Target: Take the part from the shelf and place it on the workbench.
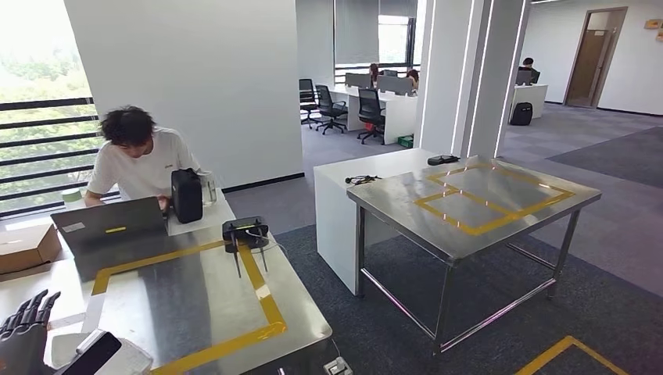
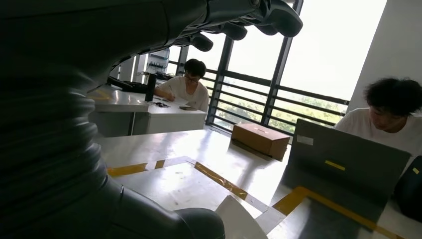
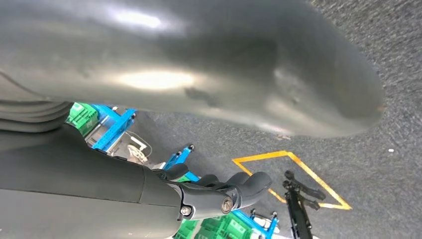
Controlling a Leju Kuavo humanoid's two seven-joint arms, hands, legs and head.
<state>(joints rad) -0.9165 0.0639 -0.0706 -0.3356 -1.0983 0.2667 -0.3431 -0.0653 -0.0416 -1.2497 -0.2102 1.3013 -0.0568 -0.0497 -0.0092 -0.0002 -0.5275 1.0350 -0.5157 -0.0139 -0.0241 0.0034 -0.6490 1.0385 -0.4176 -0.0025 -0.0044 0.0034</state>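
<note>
My left hand point(image 1: 25, 334) is raised at the near corner of the steel workbench point(image 1: 188, 305), fingers point(image 2: 278, 17) spread and upright, with nothing in them. My right hand point(image 3: 219, 191) hangs low over the grey carpet, its fingers curled loosely inward around nothing, near a yellow tape square point(image 3: 293, 179) on the floor and blue racks with green bins point(image 3: 82, 114). I cannot tell which thing is the part. On the workbench a black router point(image 1: 245, 232) sits on the yellow tape outline point(image 1: 262, 293). A person point(image 1: 141, 160) sits behind an open laptop point(image 1: 109, 223), beside a cardboard box point(image 1: 27, 246). A second steel table point(image 1: 477, 203) stands well apart to my right.
</note>
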